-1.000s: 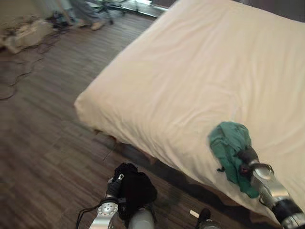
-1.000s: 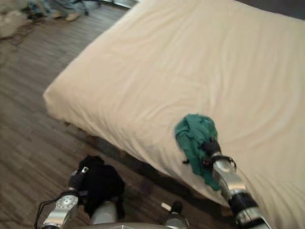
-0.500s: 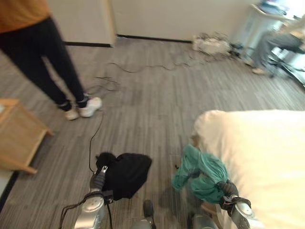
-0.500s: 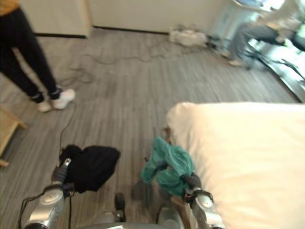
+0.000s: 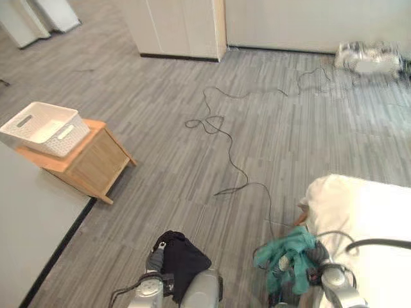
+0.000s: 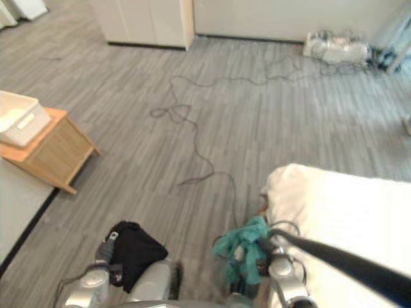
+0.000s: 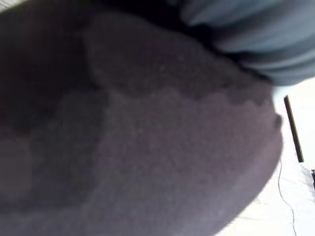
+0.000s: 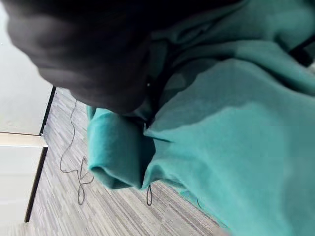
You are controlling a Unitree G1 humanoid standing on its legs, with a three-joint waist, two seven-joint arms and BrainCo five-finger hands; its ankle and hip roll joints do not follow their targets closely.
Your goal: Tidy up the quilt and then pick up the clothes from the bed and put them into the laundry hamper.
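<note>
Your view has swung off the bed (image 5: 359, 212) toward the white hamper (image 5: 45, 128) on its wooden stand (image 5: 90, 160) — left hand (image 5: 156, 258) under black clothing (image 5: 185, 262), right hand (image 6: 280, 263) under green clothing (image 5: 286, 256), finger states hidden — so carry both there.

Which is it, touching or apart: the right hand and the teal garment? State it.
Touching. In the left eye view the teal garment hangs bunched from the right hand.

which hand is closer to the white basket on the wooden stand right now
Left. The left hand, bundled in the black garment, is low in the view, on the white basket's side. The right hand, with the green garment, is further off by the bed.
</note>
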